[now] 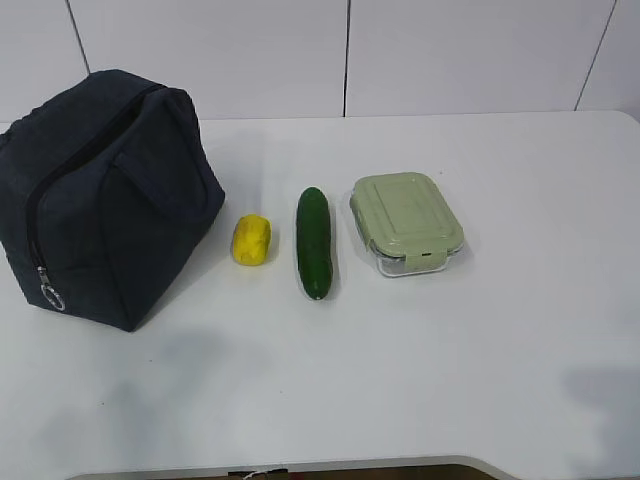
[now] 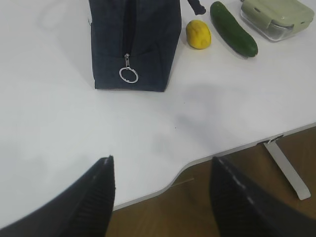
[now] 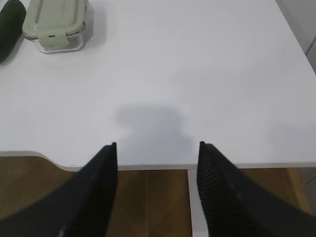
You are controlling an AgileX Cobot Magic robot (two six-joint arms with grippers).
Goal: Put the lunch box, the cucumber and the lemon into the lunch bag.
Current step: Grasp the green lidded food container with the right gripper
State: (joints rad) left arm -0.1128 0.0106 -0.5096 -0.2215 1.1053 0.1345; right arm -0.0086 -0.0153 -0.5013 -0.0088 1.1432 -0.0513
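Lunch bag (image 1: 100, 200): we see matt navy cloth, metal ring (image 2: 128, 75).
Cucumber (image 1: 314, 242): glossy, smooth skin.
Table (image 1: 420, 360): smooth white.

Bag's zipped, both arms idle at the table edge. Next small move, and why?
Probably send the left gripper toward the zipper ring on the lunch bag. The zipper looks closed, so lemon, cucumber and lunch box can't go in yet. Both jaws stand open and empty; the right gripper is farther from the bag.

A dark navy lunch bag (image 1: 100, 195), yellow lemon (image 1: 252, 240), dark green cucumber (image 1: 314, 242) and sage-lidded lunch box (image 1: 406, 220) are seen on a white worktop (image 1: 450, 360).
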